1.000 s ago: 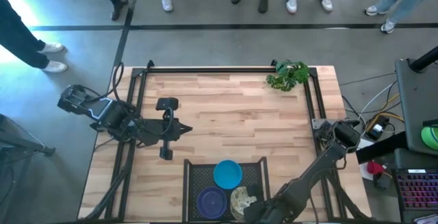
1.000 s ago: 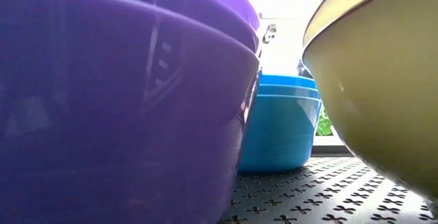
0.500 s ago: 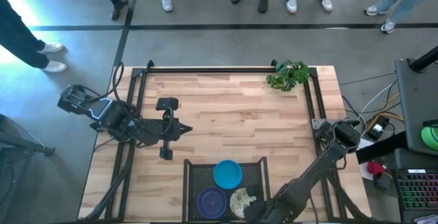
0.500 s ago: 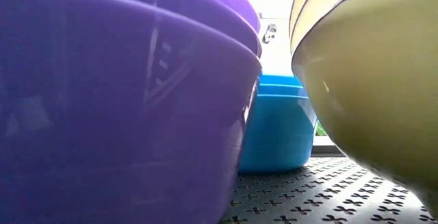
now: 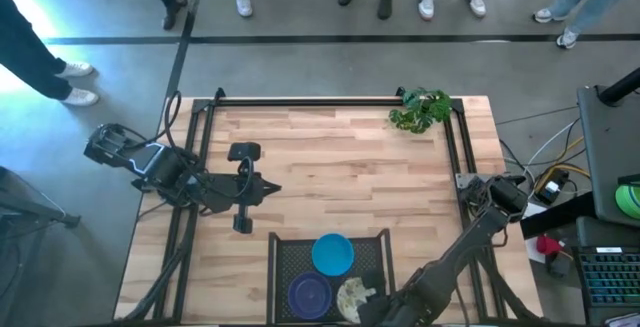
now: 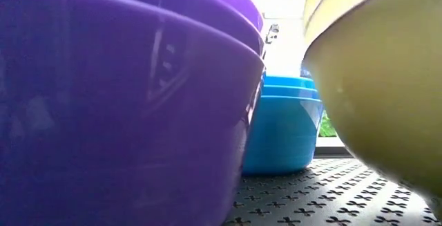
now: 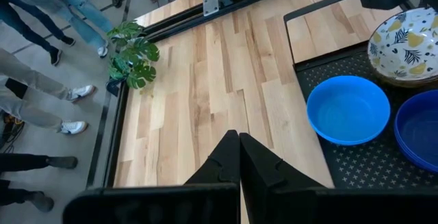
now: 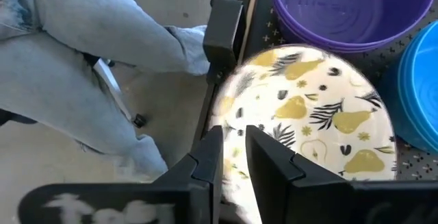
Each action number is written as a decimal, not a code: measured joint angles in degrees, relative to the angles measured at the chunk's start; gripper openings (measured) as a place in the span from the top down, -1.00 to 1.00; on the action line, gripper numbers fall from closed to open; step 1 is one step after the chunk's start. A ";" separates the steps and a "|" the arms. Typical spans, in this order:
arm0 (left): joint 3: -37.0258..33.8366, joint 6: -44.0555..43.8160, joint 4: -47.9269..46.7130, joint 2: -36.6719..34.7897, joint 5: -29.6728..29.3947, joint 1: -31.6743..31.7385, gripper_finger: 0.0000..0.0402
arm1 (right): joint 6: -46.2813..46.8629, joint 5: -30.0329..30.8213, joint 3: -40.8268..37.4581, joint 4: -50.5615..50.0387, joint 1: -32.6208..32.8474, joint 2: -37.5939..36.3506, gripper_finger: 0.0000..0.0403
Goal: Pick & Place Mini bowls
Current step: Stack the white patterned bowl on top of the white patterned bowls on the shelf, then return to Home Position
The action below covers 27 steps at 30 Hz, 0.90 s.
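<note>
Three kinds of mini bowls sit in the black mesh tray (image 5: 285, 257) at the table's near edge: blue (image 5: 332, 254), purple (image 5: 308, 292) and cream with a pear pattern (image 5: 352, 295). The low view shows the purple bowls (image 6: 124, 101) and blue bowls (image 6: 286, 126) as nested stacks, with the cream bowl (image 6: 387, 81) close on the right. My right gripper (image 8: 234, 135) is at the cream bowl (image 8: 315, 114), slightly open at its rim. My left gripper (image 5: 270, 189) waits shut over the left half of the table, apart from the bowls. My right gripper straddles the cream bowl's rim (image 8: 233, 118) on the bowl's near-right side. One finger (image 8: 267, 155) is inside the bowl and the other (image 8: 211, 157) outside. It comes from the table's right, slanting down. Whether the bowl's base is clear of the tray does not show.
A leafy green plant (image 5: 420, 109) stands at the table's far right corner. Bare wood lies between the tray and the far edge. Several people stand beyond the far edge, and a person's leg (image 8: 102, 53) is close by the near edge.
In the low view the cream bowl swung toward the purple bowls and then back toward the right. The purple and blue bowls and the left arm stayed still.
</note>
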 joint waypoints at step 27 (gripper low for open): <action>0.00 0.68 1.03 -1.43 0.79 -0.01 1.00 | -7.70 5.85 0.20 -0.24 -1.53 -7.99 0.96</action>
